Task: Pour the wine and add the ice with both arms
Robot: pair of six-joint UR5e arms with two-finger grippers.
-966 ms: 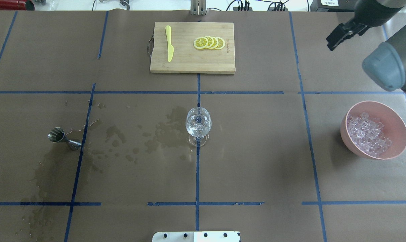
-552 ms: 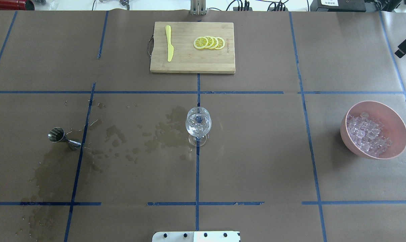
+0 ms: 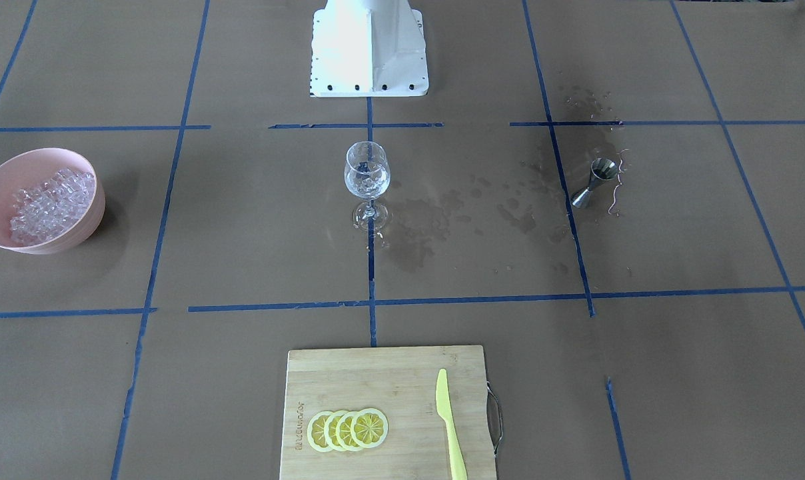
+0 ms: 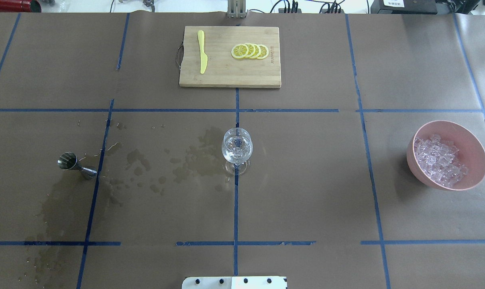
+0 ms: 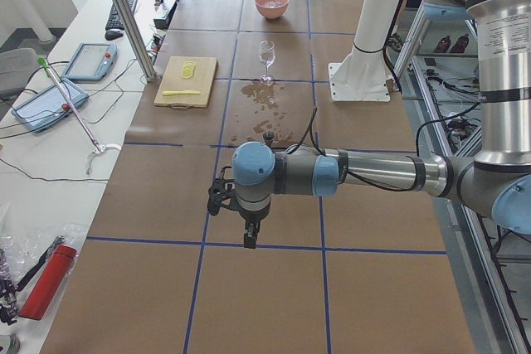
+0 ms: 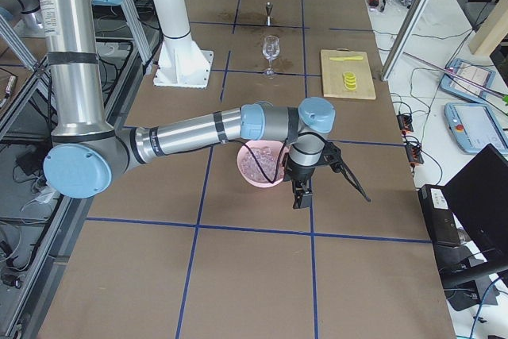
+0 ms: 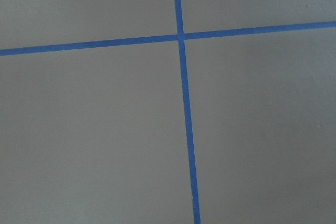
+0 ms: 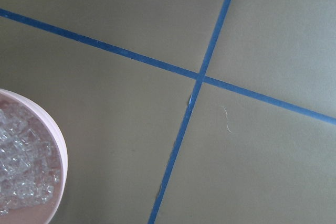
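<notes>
Both arms are stretching low over the brown paper-covered table (image 4: 306,192): the grey tubular left arm (image 5: 365,173) is holding its black left gripper (image 5: 248,236) well apart from the clear stemmed wine glass (image 4: 237,150), and the right arm (image 6: 190,131) is holding its right gripper (image 6: 302,192) just beside the pink round bowl (image 4: 473,136). You are seeing many small clear ice cubes (image 4: 439,162) lying in that bowl on the right side. You cannot tell how wide either gripper's fingers are standing.

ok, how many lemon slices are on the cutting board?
4 lemon slices, fanned in one overlapping row on the cutting board, at the opposite end from the yellow knife. Only the end slice shows whole, so another could be hidden underneath.
</notes>
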